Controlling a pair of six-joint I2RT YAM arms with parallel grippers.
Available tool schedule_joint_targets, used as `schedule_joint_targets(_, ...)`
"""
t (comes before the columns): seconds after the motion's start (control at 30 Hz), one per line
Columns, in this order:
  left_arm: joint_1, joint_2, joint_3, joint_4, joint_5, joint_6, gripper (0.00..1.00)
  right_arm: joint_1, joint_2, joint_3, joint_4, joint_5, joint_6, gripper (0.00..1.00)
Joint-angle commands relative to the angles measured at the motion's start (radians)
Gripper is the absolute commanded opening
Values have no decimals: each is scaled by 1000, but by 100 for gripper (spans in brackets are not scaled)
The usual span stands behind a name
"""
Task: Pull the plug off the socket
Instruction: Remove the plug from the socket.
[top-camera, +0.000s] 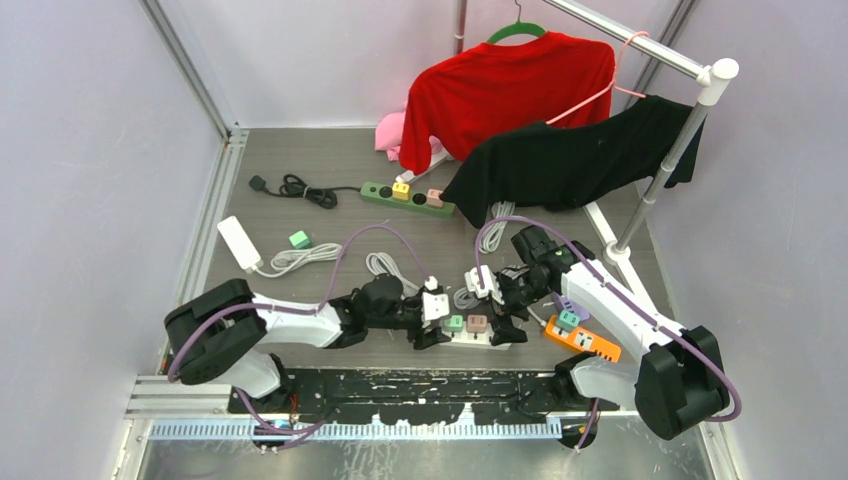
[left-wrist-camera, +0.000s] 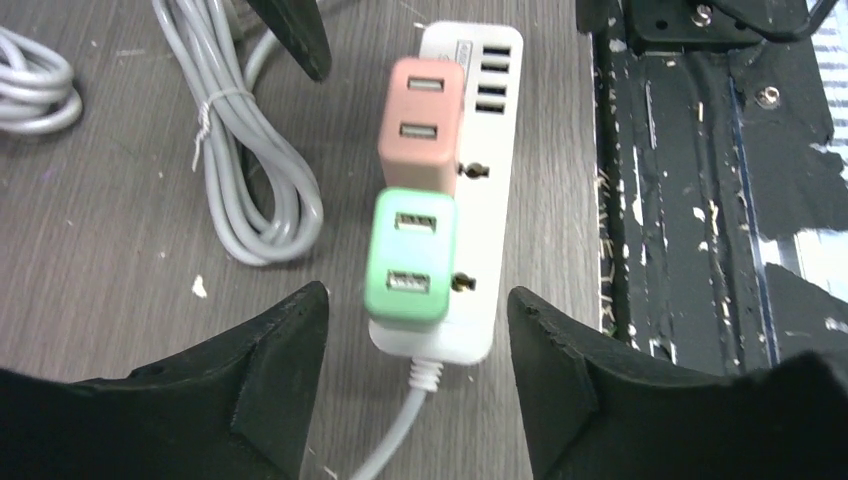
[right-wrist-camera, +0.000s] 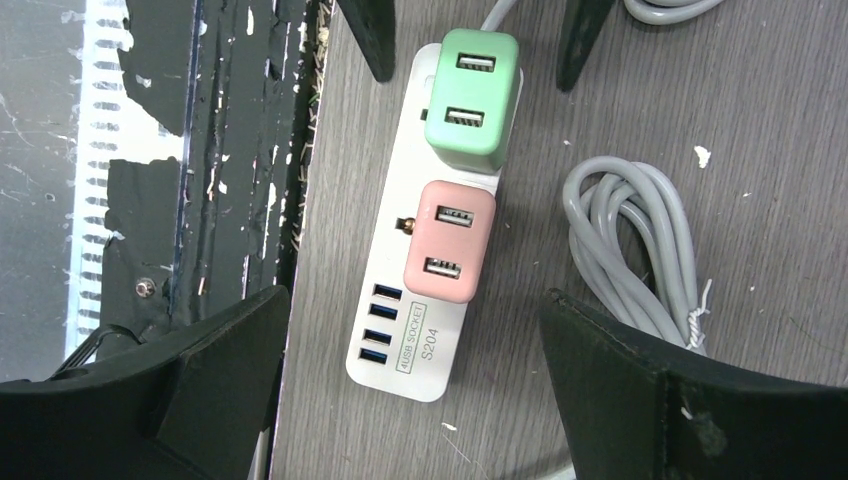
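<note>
A white socket strip (top-camera: 492, 340) lies near the table's front edge, with a green plug (top-camera: 454, 323) and a pink plug (top-camera: 477, 322) seated in it. In the left wrist view the green plug (left-wrist-camera: 410, 255) is nearest and the pink plug (left-wrist-camera: 422, 125) lies beyond it on the strip (left-wrist-camera: 485, 200). My left gripper (left-wrist-camera: 415, 320) is open and straddles the strip's cable end without touching it. In the right wrist view my right gripper (right-wrist-camera: 415, 305) is open around the strip's USB end (right-wrist-camera: 400, 345), with the pink plug (right-wrist-camera: 450, 240) and the green plug (right-wrist-camera: 470, 95) ahead.
A coiled grey cable (left-wrist-camera: 250, 170) lies beside the strip. A black mat (left-wrist-camera: 700, 200) runs along the near edge. An orange strip (top-camera: 582, 338) is at the right, and a green strip (top-camera: 405, 198) and a white strip (top-camera: 240, 243) lie farther back. A clothes rack (top-camera: 660, 170) holds garments.
</note>
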Motion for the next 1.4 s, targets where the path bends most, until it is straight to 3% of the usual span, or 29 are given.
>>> schedule_joint_targets(0.0, 1, 42, 76, 121, 35, 12, 63, -3, -3, 36, -2, -6, -16, 100)
schedule_joint_targets(0.37, 1, 118, 108, 153, 59, -38, 37, -3, -2, 52, -8, -5, 4, 100)
schedule_joint_targets(0.47, 1, 112, 105, 150, 55, -41, 20, -3, 2, 57, 0, -2, 28, 100)
schedule_joint_targets(0.5, 1, 107, 103, 150, 46, -44, 6, -3, 3, 58, 1, 4, 34, 100)
schedule_joint_targets(0.53, 2, 99, 101, 151, 27, -52, 0, -3, 5, 59, 2, 11, 36, 100)
schedule_joint_targets(0.7, 2, 29, 71, 187, -105, -113, 0, -3, 10, 64, 27, 42, 92, 100)
schedule_joint_targets(0.93, -18, -53, 10, 292, -184, -172, 0, -4, 26, 60, 74, 69, 160, 100)
schedule_joint_targets(1.37, -54, -72, 26, 330, -175, -181, 0, -3, -1, 21, 152, -17, 185, 100)
